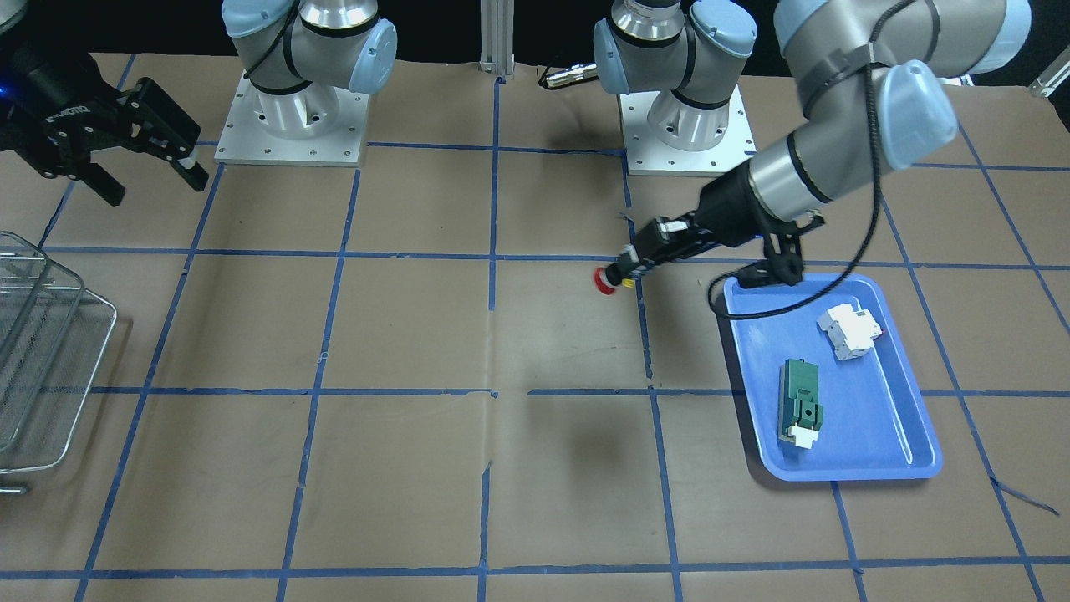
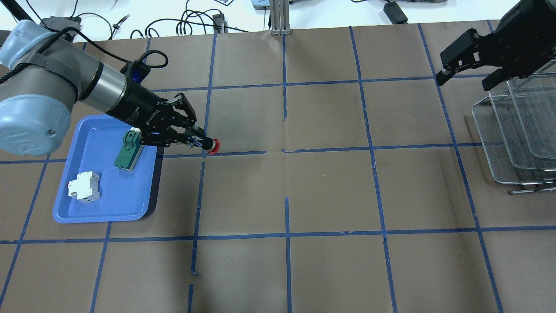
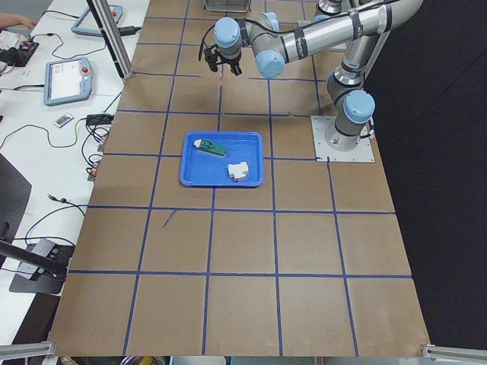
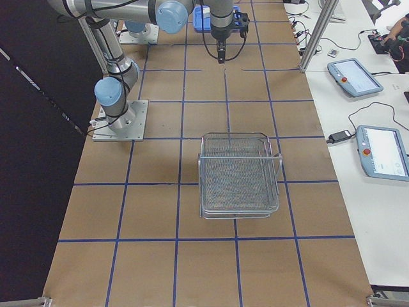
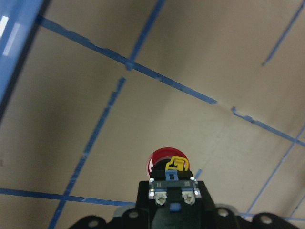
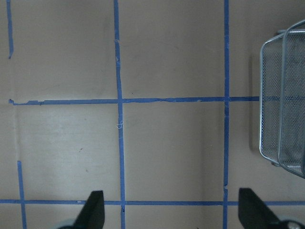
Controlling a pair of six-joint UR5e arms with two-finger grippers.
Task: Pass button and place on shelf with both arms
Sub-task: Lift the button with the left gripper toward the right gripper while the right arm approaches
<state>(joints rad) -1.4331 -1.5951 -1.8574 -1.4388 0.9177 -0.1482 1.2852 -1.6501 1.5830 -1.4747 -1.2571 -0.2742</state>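
The button [image 2: 212, 146], with its red mushroom cap and black body, is held in my left gripper [image 2: 197, 140] above the table, just beside the blue tray. It also shows in the front view [image 1: 603, 281] and in the left wrist view [image 5: 167, 164], cap pointing away from the gripper. My left gripper [image 1: 625, 266] is shut on it. My right gripper [image 2: 467, 71] is open and empty, high at the far right above the shelf [image 2: 512, 143]. The silver wire-mesh shelf also shows in the front view [image 1: 42, 351] and the right wrist view [image 6: 282, 109].
A blue tray [image 2: 104, 204] near the left arm holds a green rectangular block [image 2: 128, 150] and a white breaker [image 2: 84, 187]. Brown paper with a blue tape grid covers the table. The arm bases [image 1: 292, 117] stand at the robot's edge.
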